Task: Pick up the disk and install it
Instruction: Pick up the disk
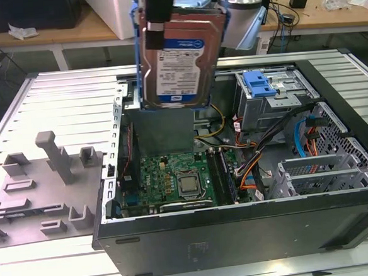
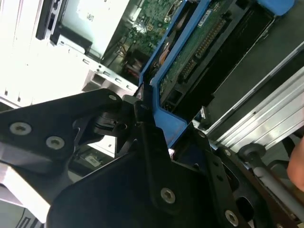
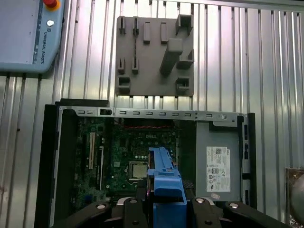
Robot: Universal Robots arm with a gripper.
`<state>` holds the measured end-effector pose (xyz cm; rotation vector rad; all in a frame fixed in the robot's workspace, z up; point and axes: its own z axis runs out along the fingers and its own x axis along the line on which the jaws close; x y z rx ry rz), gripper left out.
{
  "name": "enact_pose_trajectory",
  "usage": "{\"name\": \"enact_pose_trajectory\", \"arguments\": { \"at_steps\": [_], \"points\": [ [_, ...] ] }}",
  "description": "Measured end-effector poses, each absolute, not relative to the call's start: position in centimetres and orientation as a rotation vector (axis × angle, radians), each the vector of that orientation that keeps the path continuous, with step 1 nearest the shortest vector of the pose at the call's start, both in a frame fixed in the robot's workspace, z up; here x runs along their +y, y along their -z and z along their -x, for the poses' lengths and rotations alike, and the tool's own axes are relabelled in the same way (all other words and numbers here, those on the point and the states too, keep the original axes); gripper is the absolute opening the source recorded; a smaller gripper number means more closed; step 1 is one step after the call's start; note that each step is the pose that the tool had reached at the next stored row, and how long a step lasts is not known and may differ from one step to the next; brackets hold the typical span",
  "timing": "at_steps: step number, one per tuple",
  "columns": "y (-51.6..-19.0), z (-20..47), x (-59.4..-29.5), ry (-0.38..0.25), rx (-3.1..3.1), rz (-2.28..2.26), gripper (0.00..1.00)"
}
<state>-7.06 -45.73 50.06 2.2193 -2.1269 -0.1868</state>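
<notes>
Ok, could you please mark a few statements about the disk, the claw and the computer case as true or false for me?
1. The disk hangs above the open computer case. True.
2. The claw is open, apart from the disk. False: it is shut on the disk's blue bracket.
3. A grey fixture plate lies outside the case, on the exterior view's left. True.
4. The disk sits in the drive cage with the blue latch. False: it is held up in the air, apart from that cage.
</notes>
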Motion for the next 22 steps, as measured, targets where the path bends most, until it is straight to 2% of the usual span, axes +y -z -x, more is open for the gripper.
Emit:
{"name": "enact_pose_trajectory", "arguments": {
  "at_steps": [22],
  "points": [
    [-50.1,-1.6,-48.0,0.199,-2.121,-2.213,0.37]
  ]
}}
